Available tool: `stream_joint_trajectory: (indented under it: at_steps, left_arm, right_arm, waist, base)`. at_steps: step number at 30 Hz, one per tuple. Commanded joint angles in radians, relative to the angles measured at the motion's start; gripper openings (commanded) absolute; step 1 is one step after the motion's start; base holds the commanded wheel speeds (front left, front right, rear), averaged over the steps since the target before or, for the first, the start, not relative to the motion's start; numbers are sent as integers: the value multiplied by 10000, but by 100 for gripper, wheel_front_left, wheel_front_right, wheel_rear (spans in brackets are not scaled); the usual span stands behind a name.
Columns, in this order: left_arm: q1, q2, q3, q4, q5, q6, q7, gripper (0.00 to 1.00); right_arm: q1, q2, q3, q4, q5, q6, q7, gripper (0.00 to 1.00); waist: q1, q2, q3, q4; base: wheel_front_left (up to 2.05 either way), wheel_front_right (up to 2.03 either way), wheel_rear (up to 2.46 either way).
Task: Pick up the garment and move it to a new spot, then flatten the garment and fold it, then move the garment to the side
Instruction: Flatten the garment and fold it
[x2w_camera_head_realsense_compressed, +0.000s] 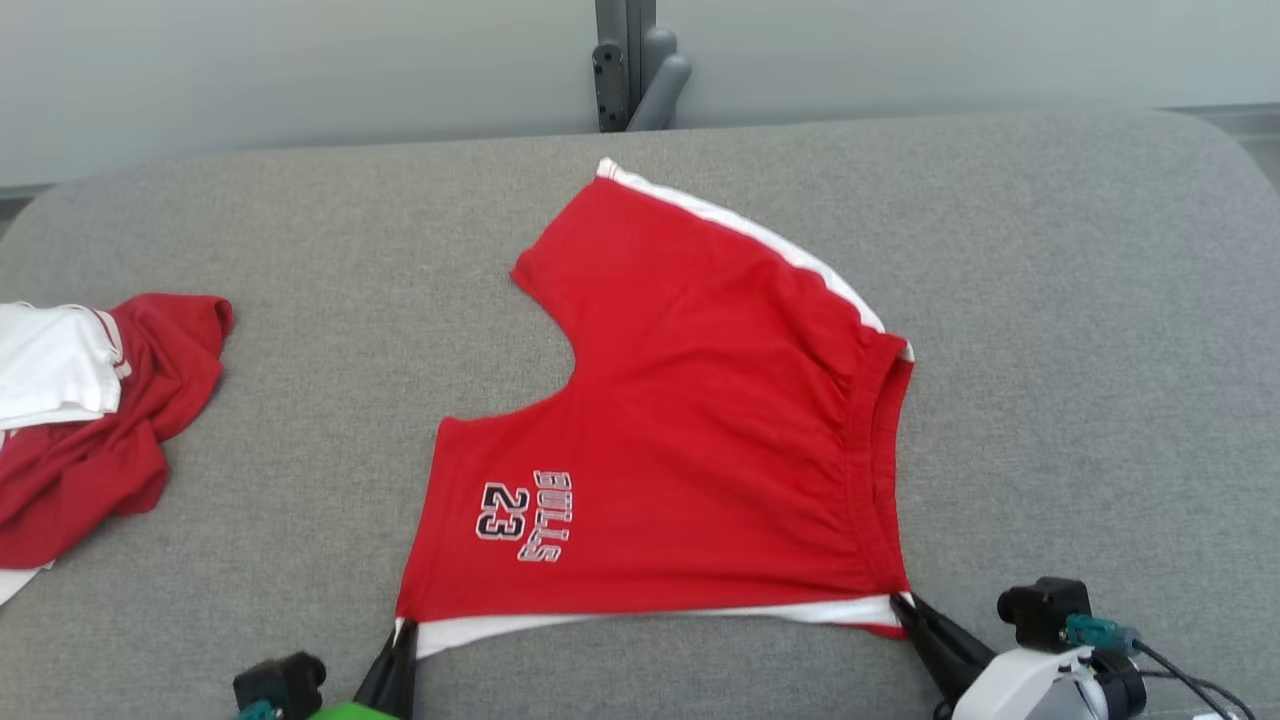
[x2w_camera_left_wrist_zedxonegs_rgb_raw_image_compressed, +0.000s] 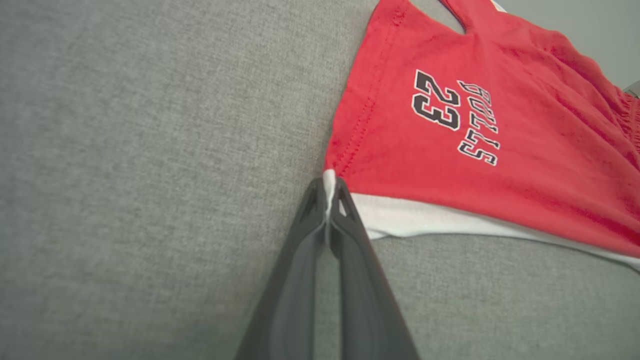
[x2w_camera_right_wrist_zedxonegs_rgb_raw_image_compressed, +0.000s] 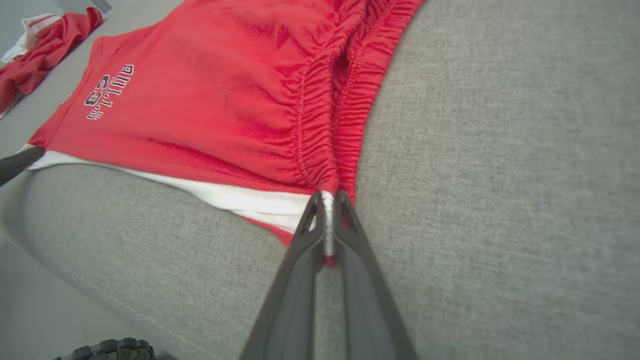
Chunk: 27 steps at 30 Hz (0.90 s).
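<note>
Big grey padded surface (x2w_camera_head_realsense_compressed: 1050, 350) here, with the red Bulls 23 shorts (x2w_camera_head_realsense_compressed: 700, 420) lying flat around the middle, waistband toward the right. The left gripper (x2w_camera_left_wrist_zedxonegs_rgb_raw_image_compressed: 328, 187) is clamped on the near white-trimmed leg corner, and the right gripper (x2w_camera_right_wrist_zedxonegs_rgb_raw_image_compressed: 328, 202) is pinched tight on the near waistband corner. A crumpled red-and-white clothes pile (x2w_camera_head_realsense_compressed: 90, 430) sits well off to the left.

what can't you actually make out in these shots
Head view: clothes pile runs off the left edge, so its piece count is unclear.
Head view: left gripper is mostly cut off by the bottom edge.
Right wrist view: dark ridged thing is cut by the bottom edge; unidentifiable.
Every view: the red shorts hide their own underside.
</note>
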Motion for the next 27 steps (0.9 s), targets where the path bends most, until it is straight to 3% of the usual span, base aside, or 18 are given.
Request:
stream_joint_trajectory:
  at_steps: [1,6,10,13,16,27]
  left_arm:
    - [648,290,141,16,-216,45,46,0]
    - [1188,574,554,-515,-387,48,26,0]
    - [1213,652,710,-1463,-662,71,23,0]
    - [196,892,355,-2311,-519,71,0,0]
    - [-913,1034,85,-2316,-406,71,1,0]
    - [-5616,1311,-981,-131,418,46,12,0]
  right_arm:
    - [455,-185,109,43,55,-21,27,0]
    - [782,-493,-115,-300,36,-32,16,0]
    - [908,-655,-1060,-995,162,-35,1,0]
    - [656,-459,-2178,-1783,336,-36,-1,0]
    - [214,-235,-2603,-2070,424,-33,-1,0]
    - [-2150,676,-2841,-1677,968,-21,2,0]
  waist:
    - [1,-1,-888,-19]
    - [1,-1,-977,6]
    - [1,-1,-755,67]
    - [1,-1,-171,108]
    - [1,-1,418,35]
    - [1,-1,2561,-951]
  base:
    - [0,0,0]
    - [0,0,0]
    - [0,0,0]
    - [0,0,0]
    - [0,0,0]
    - [0,0,0]
